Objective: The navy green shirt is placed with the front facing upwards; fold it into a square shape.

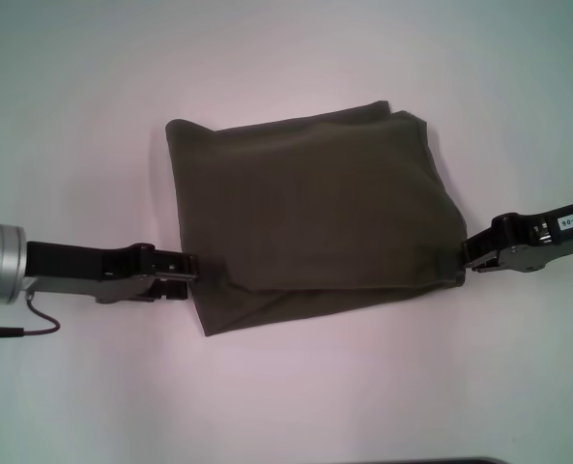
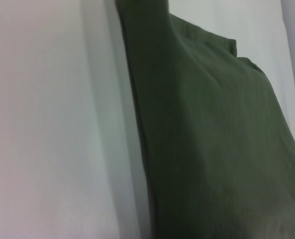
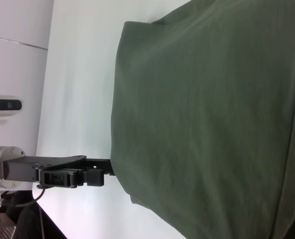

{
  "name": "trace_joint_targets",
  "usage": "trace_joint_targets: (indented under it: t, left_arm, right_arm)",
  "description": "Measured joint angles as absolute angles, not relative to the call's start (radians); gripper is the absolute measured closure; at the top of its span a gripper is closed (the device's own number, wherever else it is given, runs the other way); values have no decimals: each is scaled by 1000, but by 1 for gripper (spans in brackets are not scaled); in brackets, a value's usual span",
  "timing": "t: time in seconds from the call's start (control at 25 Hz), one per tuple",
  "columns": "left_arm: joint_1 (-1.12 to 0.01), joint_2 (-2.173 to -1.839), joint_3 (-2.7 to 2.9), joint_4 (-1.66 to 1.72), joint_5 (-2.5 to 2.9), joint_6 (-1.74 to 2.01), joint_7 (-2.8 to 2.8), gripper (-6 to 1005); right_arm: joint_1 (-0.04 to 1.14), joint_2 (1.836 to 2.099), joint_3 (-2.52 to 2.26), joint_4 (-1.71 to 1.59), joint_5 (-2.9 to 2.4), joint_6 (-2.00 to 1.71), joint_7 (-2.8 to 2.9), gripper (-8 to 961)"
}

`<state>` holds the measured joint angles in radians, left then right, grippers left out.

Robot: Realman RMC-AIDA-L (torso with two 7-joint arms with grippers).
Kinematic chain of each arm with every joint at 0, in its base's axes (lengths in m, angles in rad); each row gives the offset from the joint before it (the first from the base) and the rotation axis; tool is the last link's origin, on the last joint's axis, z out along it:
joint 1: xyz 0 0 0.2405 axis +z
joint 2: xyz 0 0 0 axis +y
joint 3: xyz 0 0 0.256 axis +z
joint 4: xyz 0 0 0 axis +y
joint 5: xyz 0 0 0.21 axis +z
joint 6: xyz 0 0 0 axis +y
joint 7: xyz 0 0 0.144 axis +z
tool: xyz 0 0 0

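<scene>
1. The navy green shirt (image 1: 310, 217) was observed lying at the middle of the white table (image 1: 93, 126), folded into a rough four-sided block with its plain olive side up; no lettering or collar was visible.
2. A folded-over upper layer was noted covering most of the block, with its near edge stopping short of the lower layer, so that a strip of the lower layer was left exposed along the near side.
3. The far-right corner was seen slightly uneven, with layer edges not fully aligned.
4. The left gripper (image 1: 191, 267) was recorded low over the table at the shirt's near-left edge, its tips touching the cloth; the fingers appeared partly open at the fabric edge.
5. The right gripper (image 1: 468, 255) was recorded at the shirt's near-right edge, tips meeting the cloth; whether its fingers were spread or pinched could not be told.
6. In the right wrist view, the left gripper (image 3: 103, 172) was seen against the shirt's edge.
</scene>
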<state>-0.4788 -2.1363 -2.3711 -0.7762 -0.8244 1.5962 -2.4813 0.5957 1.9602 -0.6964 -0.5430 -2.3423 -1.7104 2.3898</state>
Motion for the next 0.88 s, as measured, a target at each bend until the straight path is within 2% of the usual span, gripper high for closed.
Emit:
trace_joint_targets:
  t: [0.88]
  left_arm:
    - [-474,-2131,-2363,-796,-824,1622,-2482,360]
  right_arm:
    - [593,1959,-692,-543,-2342,-1712,2390,939]
